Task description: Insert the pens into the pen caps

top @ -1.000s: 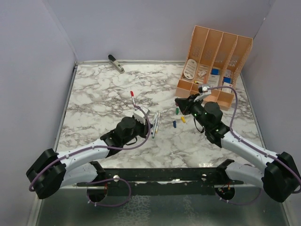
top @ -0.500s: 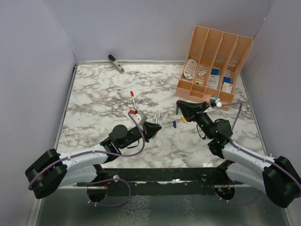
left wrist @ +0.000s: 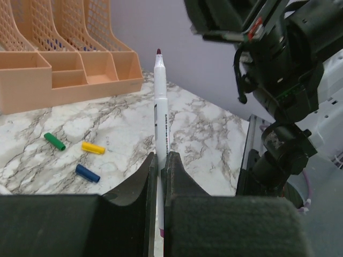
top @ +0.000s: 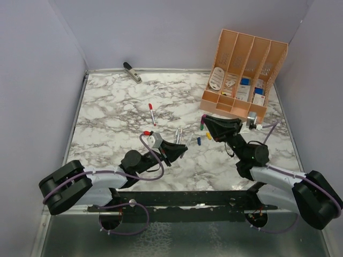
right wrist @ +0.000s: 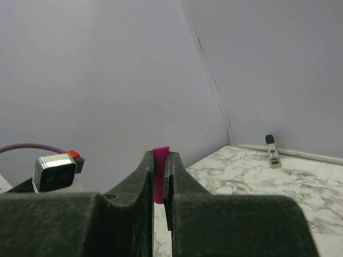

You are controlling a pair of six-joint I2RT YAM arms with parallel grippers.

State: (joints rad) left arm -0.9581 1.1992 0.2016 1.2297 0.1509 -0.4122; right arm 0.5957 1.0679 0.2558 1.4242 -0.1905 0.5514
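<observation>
My left gripper (top: pixel 181 150) (left wrist: pixel 161 160) is shut on a white pen (left wrist: pixel 161 118), whose dark magenta tip points toward the right arm (left wrist: pixel 278 69). My right gripper (top: pixel 204 121) (right wrist: pixel 159 158) is shut on a magenta cap (right wrist: pixel 160 170), held above the table and facing the left arm. On the marble between them lie a green cap (top: pixel 201 127) (left wrist: pixel 54 141), a yellow cap (top: pixel 209 136) (left wrist: pixel 93 147) and a blue cap (top: pixel 198 141) (left wrist: pixel 87 173). Loose pens (top: pixel 179 134) lie by the left gripper, and a red-tipped pen (top: pixel 152 113) lies further back.
An orange mesh organizer (top: pixel 244 75) (left wrist: pixel 64 59) stands at the back right. A grey marker with a black cap lies at the back wall. Purple walls close in the table on three sides.
Both arms have raised and turned their grippers to face each other. The left gripper with its pen has swung right, and the right gripper with the magenta cap has turned left.
</observation>
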